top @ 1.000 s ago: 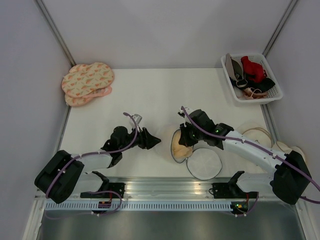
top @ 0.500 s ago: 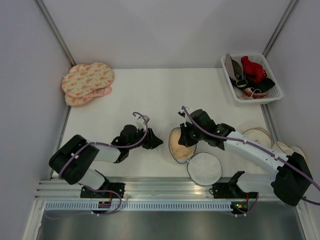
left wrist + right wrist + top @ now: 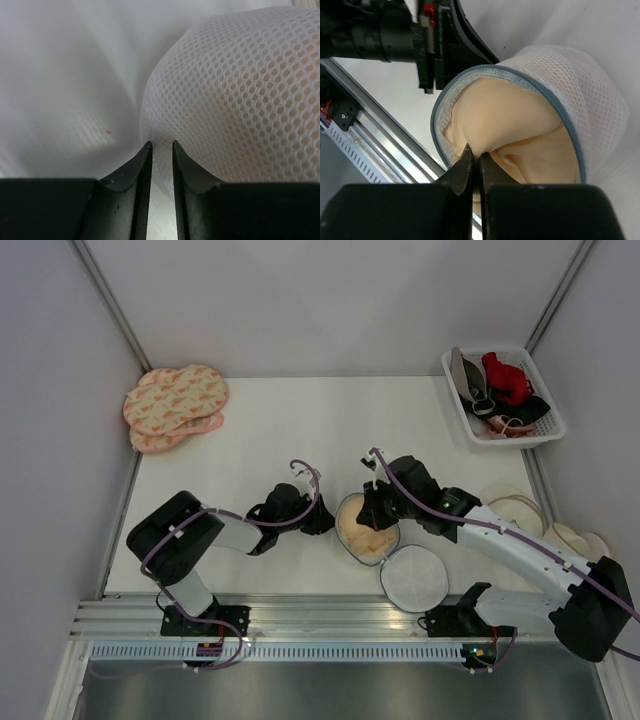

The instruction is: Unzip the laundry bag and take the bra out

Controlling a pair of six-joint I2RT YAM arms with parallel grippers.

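The laundry bag point(image 3: 347, 508) lies unzipped near the table's front middle, and its round mesh lid point(image 3: 412, 578) is flopped open toward the front edge. The peach bra point(image 3: 362, 533) fills the open pouch. My left gripper point(image 3: 325, 522) presses against the bag's left side. In the left wrist view its narrow jaws point(image 3: 161, 146) are closing at the edge of the white mesh point(image 3: 240, 100). My right gripper point(image 3: 373, 523) reaches into the opening. In the right wrist view it is shut point(image 3: 476, 152) on a fold of the bra point(image 3: 510, 115) inside the grey zipped rim point(image 3: 560, 117).
Pink patterned pouches point(image 3: 175, 405) are stacked at the back left. A white basket point(image 3: 470, 430) with red and black garments stands at the back right. Cream round pouches point(image 3: 518, 510) lie by the right edge. A metal rail point(image 3: 320, 615) runs along the front.
My left arm has swung right until its gripper met the bag, and its jaws have narrowed. The right gripper stays shut on the bra; the bag and its lid have barely moved.
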